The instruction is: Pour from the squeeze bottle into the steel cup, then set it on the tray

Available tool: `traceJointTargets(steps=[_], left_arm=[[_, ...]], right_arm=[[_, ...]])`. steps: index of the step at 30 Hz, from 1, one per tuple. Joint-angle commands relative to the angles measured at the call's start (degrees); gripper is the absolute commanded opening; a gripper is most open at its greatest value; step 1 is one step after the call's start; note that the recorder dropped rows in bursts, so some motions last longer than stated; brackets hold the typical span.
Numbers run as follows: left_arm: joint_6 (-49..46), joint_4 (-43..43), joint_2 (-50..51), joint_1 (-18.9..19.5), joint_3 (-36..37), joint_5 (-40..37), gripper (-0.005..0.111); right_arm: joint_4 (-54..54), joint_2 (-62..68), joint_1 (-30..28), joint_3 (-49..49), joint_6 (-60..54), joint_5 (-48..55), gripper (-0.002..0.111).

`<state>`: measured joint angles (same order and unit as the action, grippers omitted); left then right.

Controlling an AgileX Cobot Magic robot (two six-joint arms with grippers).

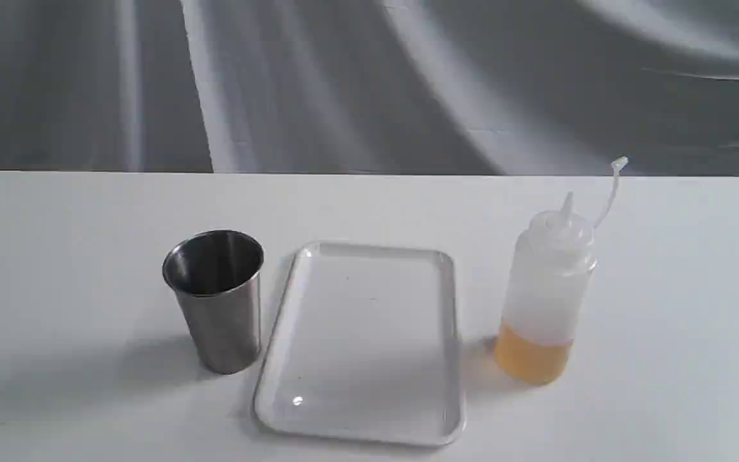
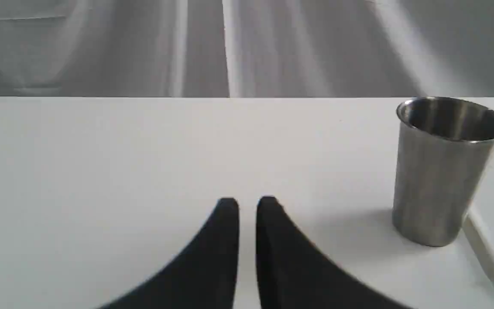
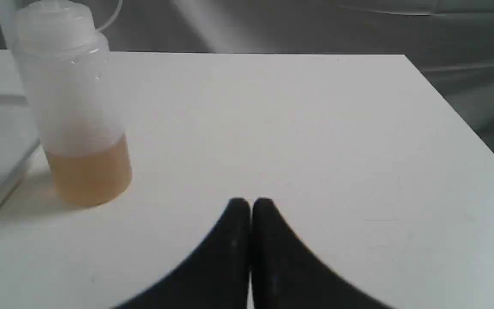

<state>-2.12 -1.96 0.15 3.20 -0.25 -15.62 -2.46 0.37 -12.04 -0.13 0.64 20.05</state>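
Currently, three items stand in a row on the white table [image 1: 55, 256], seen against a grey draped cloth [image 1: 344, 83].

1. Left of centre: the steel cup [image 1: 215, 301] stands upright, mouth up, dark inside. It sits just beside the left long edge of the tray; whether the two touch cannot be told.
2. Centre: the tray [image 1: 363, 340] lies flat, with nothing on it.
3. Right of centre: the squeeze bottle [image 1: 546, 301] stands upright on the table, near the tray's right edge but apart from it. Amber liquid [image 1: 530, 359] fills roughly its lowest quarter. The nozzle [image 1: 566, 204] is uncapped, and the cap strap [image 1: 610, 192] arcs up to the upper right.

Left wrist view: the left gripper [image 2: 247, 206], at lower centre, has its fingers drawn almost together, a thin slit between the tips, nothing gripped. The cup stands at the right of the frame.

Right wrist view: the right gripper [image 3: 250, 206], at lower centre, has its fingers pressed together on nothing. The bottle stands at the upper left.
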Motion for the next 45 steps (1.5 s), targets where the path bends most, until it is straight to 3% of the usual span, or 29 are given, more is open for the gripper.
traceJointTargets(steps=[1,32,37,40,45], left_arm=[[0.2,0.0,-0.1,-0.1,0.3,0.4,0.008],[0.1,0.0,-0.1,-0.1,0.3,0.4,0.008],[0.1,0.0,-0.1,-0.1,0.3,0.4,0.008],[0.2,0.0,-0.1,-0.1,0.3,0.4,0.008],[0.2,0.0,-0.1,-0.1,0.3,0.4,0.008]], right_arm=[[0.2,-0.4,0.1,0.1,-0.2,-0.5,0.0],[0.2,-0.4,0.1,0.1,-0.2,-0.5,0.0],[0.4,-0.4,0.1,0.1,-0.2,-5.9,0.0],[4.8,-0.4,0.1,0.1,-0.2,-12.1,0.0],[26.3,-0.4,0.1,0.1,0.3,-21.6,0.0]])
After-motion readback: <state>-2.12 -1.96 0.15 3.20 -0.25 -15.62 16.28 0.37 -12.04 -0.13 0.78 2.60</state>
